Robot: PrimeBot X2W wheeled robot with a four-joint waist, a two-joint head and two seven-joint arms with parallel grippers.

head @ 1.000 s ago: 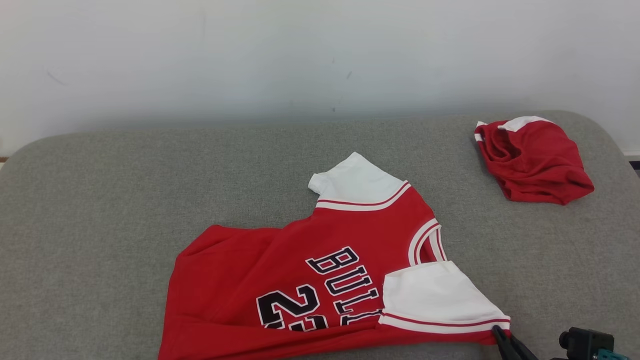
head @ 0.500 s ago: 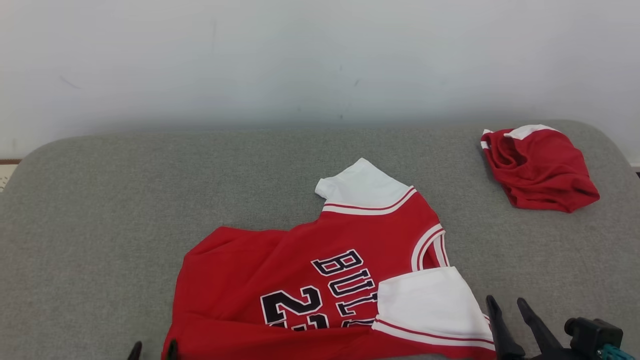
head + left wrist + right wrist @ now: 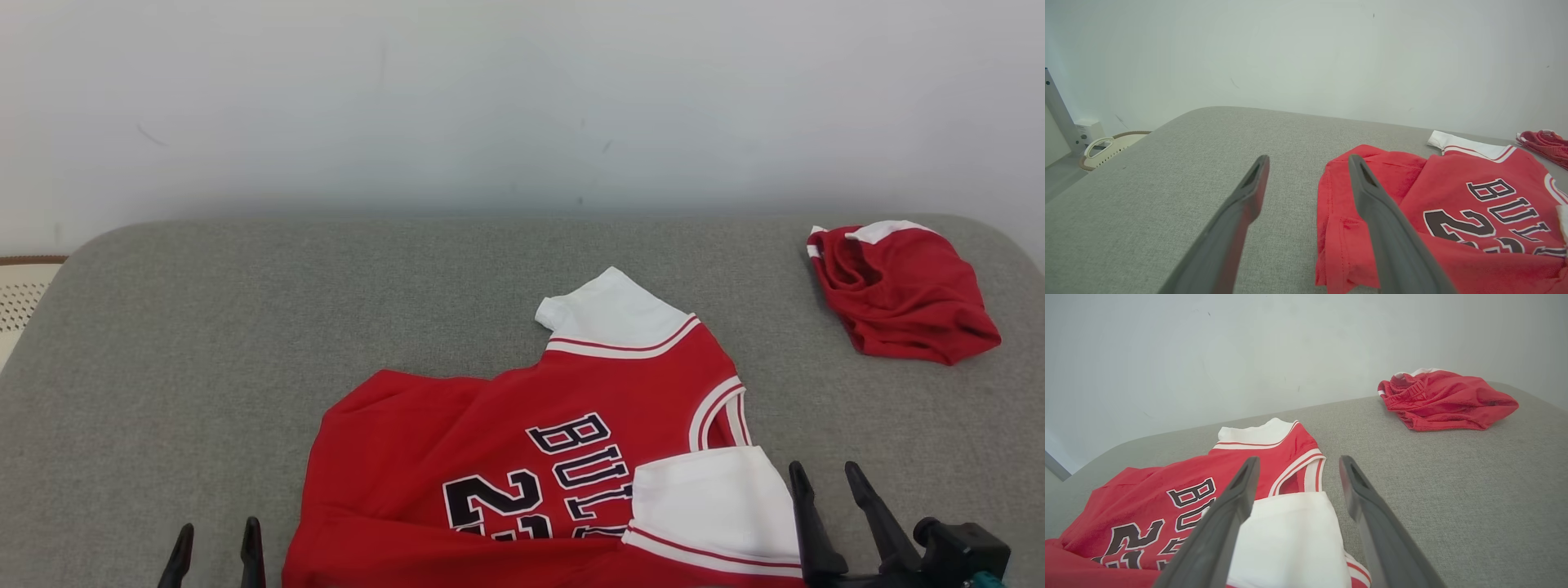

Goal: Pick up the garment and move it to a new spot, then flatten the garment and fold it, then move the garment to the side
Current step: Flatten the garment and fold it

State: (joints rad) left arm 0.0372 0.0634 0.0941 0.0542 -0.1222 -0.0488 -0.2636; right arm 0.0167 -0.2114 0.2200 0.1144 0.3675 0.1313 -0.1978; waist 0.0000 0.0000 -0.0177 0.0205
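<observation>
The garment [image 3: 506,441] is a red jersey with white sleeves and dark lettering, lying spread on the grey padded surface [image 3: 245,327], its near part cut off by the head view's bottom edge. My left gripper [image 3: 214,547] stands open just left of the jersey's lower corner, with nothing between its fingers. In the left wrist view the left gripper [image 3: 1308,167] points past the jersey's red hem [image 3: 1331,245]. My right gripper [image 3: 824,478] is open beside the near white sleeve [image 3: 710,498]. The right wrist view has the right gripper [image 3: 1298,465] above that sleeve [image 3: 1290,535], apart from the cloth.
A second red piece of clothing [image 3: 902,290] lies bunched at the far right of the surface. A white wall [image 3: 522,98] rises behind. A pale basket [image 3: 1106,149] sits on the floor beyond the left edge.
Both grippers have opened and let go of the jersey, which now rests flat. The left gripper has come into view at the lower left. The head camera has shifted, moving the whole picture right and down.
</observation>
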